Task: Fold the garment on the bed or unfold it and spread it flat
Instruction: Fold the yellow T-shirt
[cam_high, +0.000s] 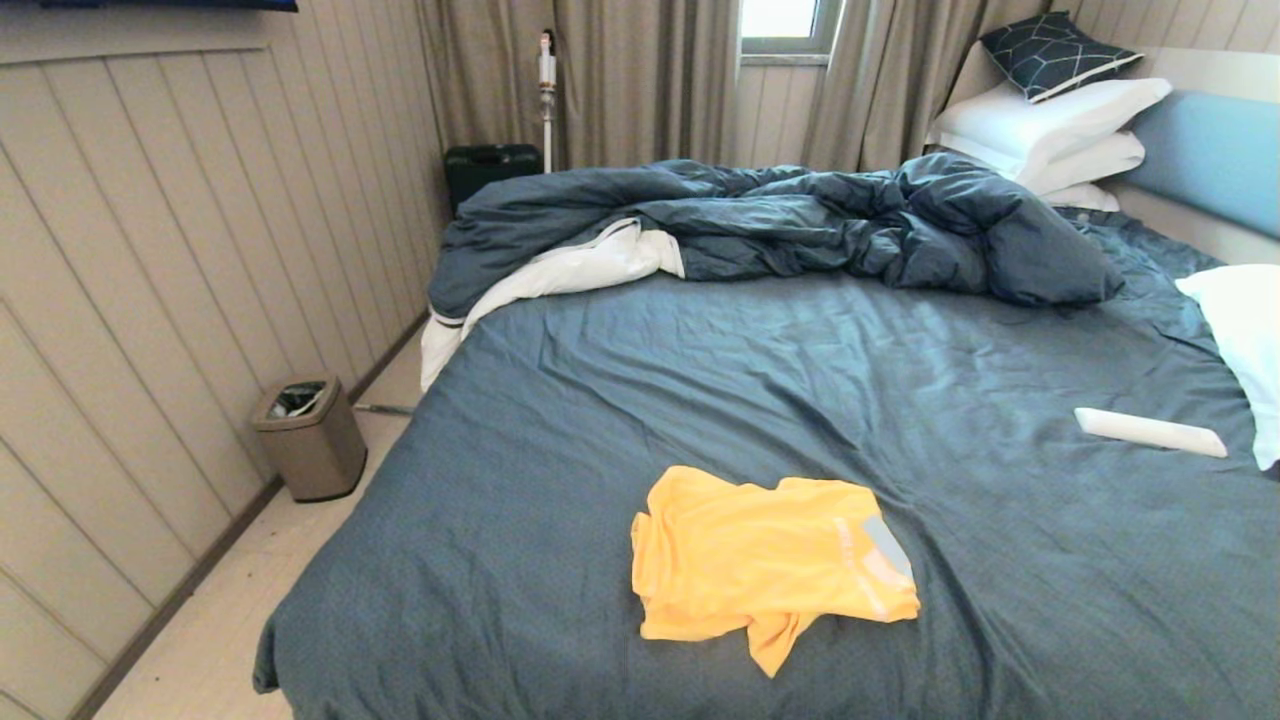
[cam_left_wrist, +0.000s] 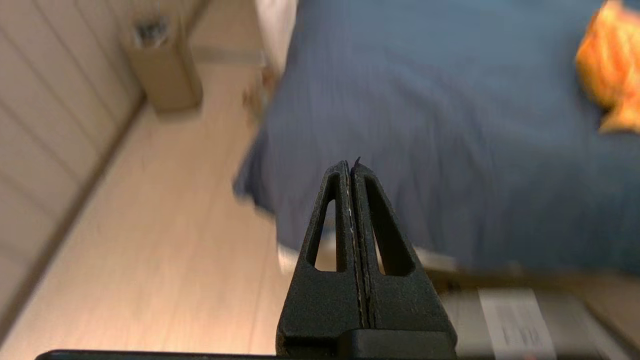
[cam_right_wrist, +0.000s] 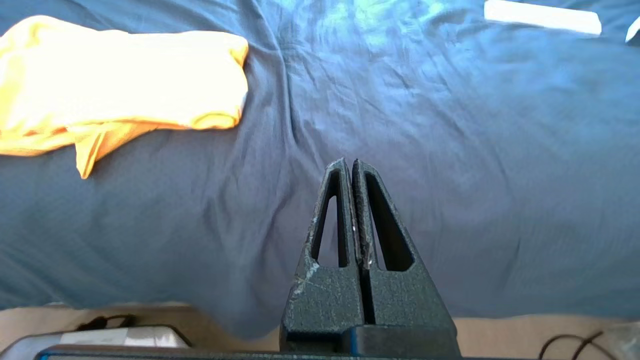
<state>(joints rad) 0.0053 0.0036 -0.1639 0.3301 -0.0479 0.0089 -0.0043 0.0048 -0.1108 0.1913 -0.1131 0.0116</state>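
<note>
The garment (cam_high: 765, 565), a bright yellow-orange T-shirt, lies loosely folded and rumpled on the slate-blue sheet of the bed (cam_high: 800, 380), near the front edge. It also shows in the left wrist view (cam_left_wrist: 607, 70) and in the right wrist view (cam_right_wrist: 115, 85). Neither arm appears in the head view. My left gripper (cam_left_wrist: 351, 165) is shut and empty, hovering by the bed's front left corner, well apart from the shirt. My right gripper (cam_right_wrist: 349, 164) is shut and empty, over the bed's front edge, to the right of the shirt.
A rumpled dark blue duvet (cam_high: 800, 225) lies across the far half of the bed. White pillows (cam_high: 1050, 125) are stacked at the headboard. A white flat object (cam_high: 1150, 432) lies on the sheet at right. A small bin (cam_high: 308, 437) stands on the floor at left.
</note>
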